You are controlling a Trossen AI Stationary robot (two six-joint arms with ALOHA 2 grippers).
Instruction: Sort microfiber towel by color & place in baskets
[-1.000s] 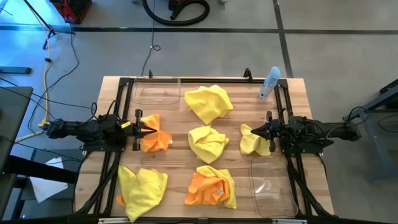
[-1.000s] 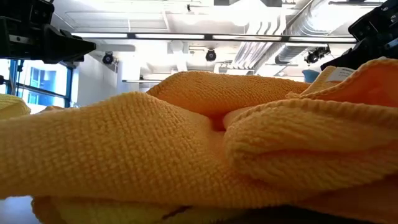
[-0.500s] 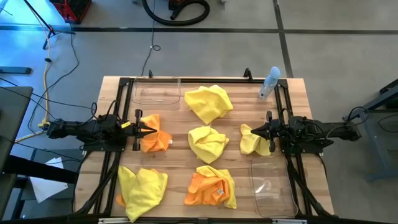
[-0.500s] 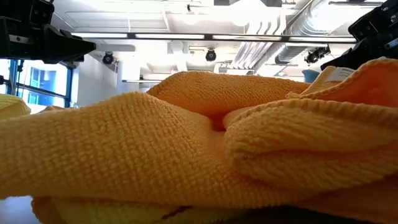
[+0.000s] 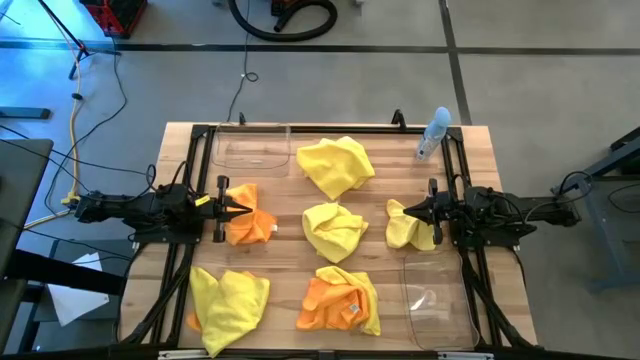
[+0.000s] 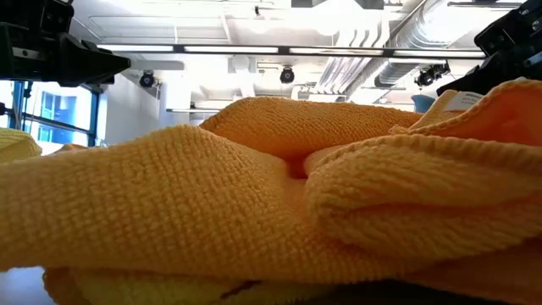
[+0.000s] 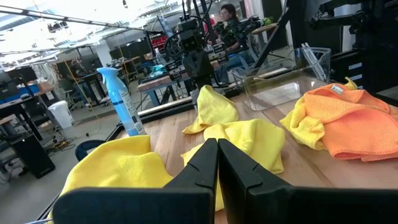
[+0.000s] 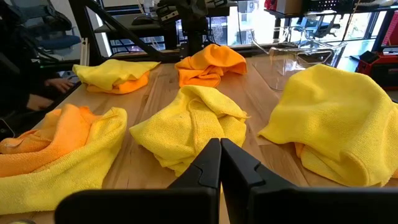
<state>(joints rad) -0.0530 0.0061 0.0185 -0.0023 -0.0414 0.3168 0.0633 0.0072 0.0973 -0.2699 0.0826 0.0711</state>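
Observation:
Several microfiber towels lie crumpled on the wooden table. An orange one (image 5: 250, 218) is at the left, and yellow ones lie at the far middle (image 5: 335, 165), the centre (image 5: 333, 230) and the right (image 5: 408, 226). A yellow one over an orange one (image 5: 228, 303) and an orange one on a yellow one (image 5: 340, 300) lie near the front. One clear basket (image 5: 252, 148) stands at the far left, the other (image 5: 436, 300) at the near right. My left gripper (image 5: 243, 208) is shut at the orange towel's edge. My right gripper (image 5: 407, 211) hangs shut over the right yellow towel.
A pale blue spray bottle (image 5: 433, 133) stands at the far right corner. Black arm frames (image 5: 200, 180) run along both sides of the table. In the low view the front orange towel (image 6: 254, 195) blocks about the lower half. People sit at desks in the room beyond (image 7: 227, 18).

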